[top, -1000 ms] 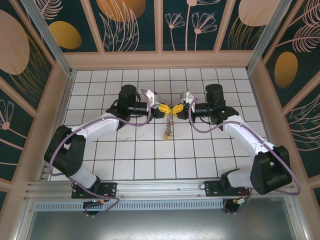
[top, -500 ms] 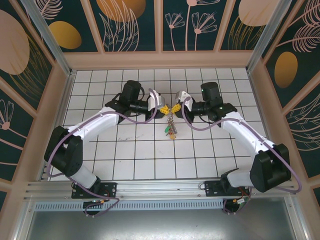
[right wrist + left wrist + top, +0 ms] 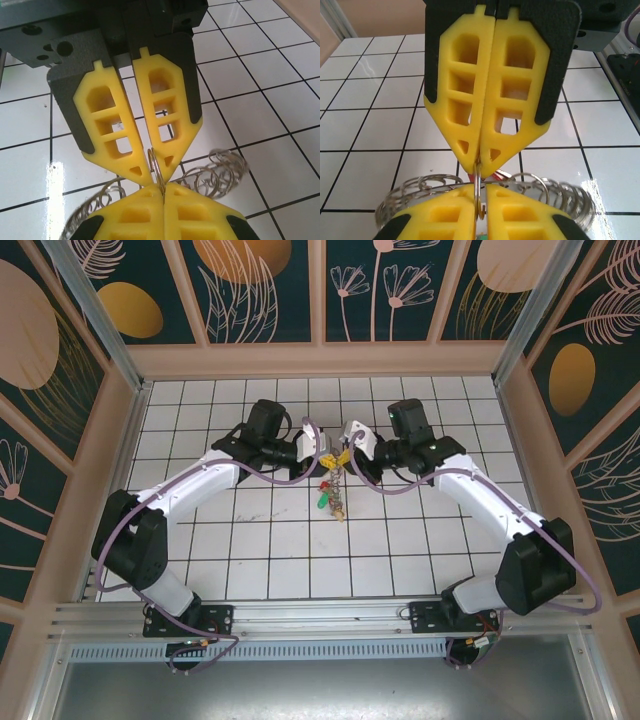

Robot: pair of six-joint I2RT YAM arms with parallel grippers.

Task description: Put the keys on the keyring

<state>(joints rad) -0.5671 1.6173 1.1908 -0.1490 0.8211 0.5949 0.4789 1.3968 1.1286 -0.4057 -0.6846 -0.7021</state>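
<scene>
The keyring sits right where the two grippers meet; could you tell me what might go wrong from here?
1. The right gripper pinches one small wire ring with only its very tips, so it could slip out.
2. The two grippers stand almost tip to tip, so any push inward may knock them together.
3. The keyring coils and the keys crowd just beneath, so they might snag on a finger.

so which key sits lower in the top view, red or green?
The green-headed key. Its green head shows directly below that of the red-headed key, which is higher up in the top view.
</scene>
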